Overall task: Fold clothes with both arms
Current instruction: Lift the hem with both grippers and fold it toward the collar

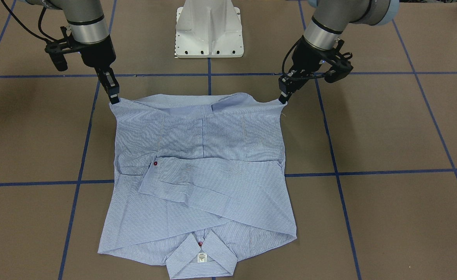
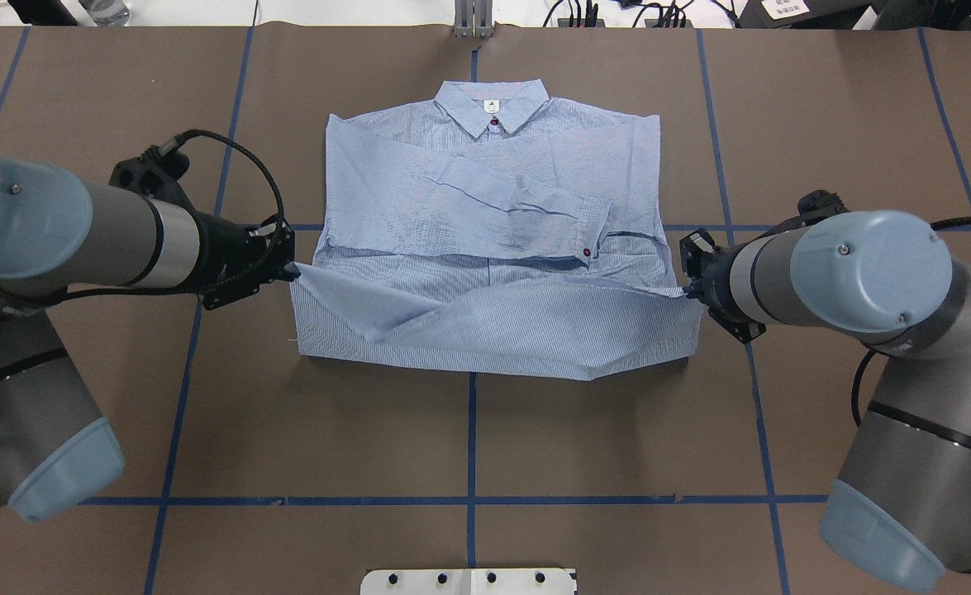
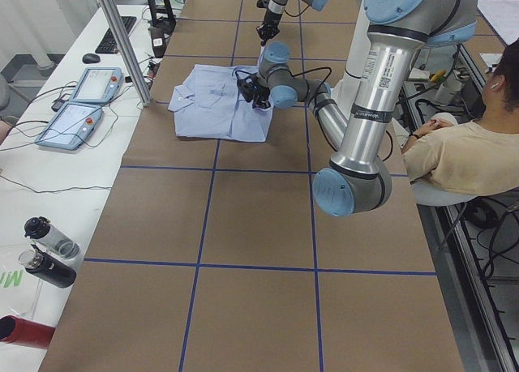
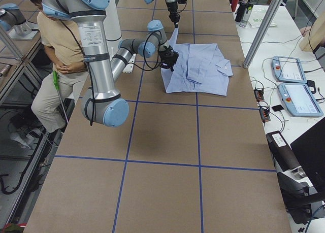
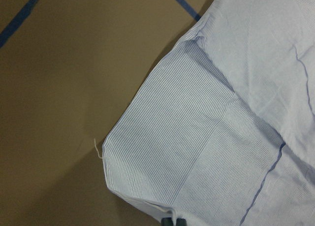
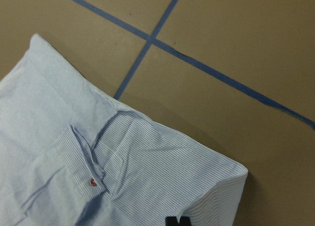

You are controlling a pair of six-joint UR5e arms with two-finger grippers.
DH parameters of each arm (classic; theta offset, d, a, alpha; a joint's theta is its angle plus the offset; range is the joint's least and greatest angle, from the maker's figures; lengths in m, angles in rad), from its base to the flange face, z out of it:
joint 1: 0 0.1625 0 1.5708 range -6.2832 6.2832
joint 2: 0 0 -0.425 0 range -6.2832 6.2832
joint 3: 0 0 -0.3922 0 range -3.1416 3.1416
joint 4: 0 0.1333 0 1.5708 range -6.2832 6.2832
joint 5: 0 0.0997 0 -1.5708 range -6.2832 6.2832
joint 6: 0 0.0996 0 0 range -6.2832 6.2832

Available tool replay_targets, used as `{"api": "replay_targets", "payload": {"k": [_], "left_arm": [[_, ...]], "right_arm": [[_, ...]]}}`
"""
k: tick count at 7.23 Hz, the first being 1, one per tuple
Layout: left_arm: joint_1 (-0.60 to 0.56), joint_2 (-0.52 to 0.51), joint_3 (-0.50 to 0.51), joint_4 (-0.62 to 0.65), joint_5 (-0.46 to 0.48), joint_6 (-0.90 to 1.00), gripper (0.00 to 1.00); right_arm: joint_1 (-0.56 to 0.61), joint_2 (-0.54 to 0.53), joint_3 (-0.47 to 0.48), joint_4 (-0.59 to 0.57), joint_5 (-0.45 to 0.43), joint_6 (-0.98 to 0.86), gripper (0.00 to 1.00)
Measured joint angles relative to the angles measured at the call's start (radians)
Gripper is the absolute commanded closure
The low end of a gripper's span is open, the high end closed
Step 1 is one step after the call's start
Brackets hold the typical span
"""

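Blue striped shirt (image 1: pixel 201 186), label (image 1: pixel 201 256) unreadable; left and right jaws clamp its hem.

Shows a brown tabletop (image 2: pixel 617 430) crossed by blue tape lines (image 2: pixel 470 446), beside a white side bench (image 3: pixel 32 177) carrying two tablets (image 3: pixel 96 84) and bottles (image 3: pixel 50 237).

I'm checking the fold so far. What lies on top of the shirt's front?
Both sleeves lie folded across the shirt front, one cuff with a red button uppermost. The chest beneath them is covered, so no pocket shows.
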Motion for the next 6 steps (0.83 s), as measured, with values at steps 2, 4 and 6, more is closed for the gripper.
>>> {"api": "replay_targets", "payload": {"k": [2,4,6], "left_arm": [[-0.081,-0.056,0.088,0.003,-0.028,0.010,1.00],[-0.143,-0.140,0.211,0.001,-0.067,0.009,1.00],[-0.170,-0.197,0.302,-0.009,-0.074,0.006,1.00]], "right_arm": [[0.041,0.014,-0.010,-0.007,-0.041,-0.001,1.00],[0.051,0.074,-0.075,-0.006,-0.120,-0.001,1.00],[0.065,0.134,-0.166,0.001,-0.168,-0.012,1.00]]}}
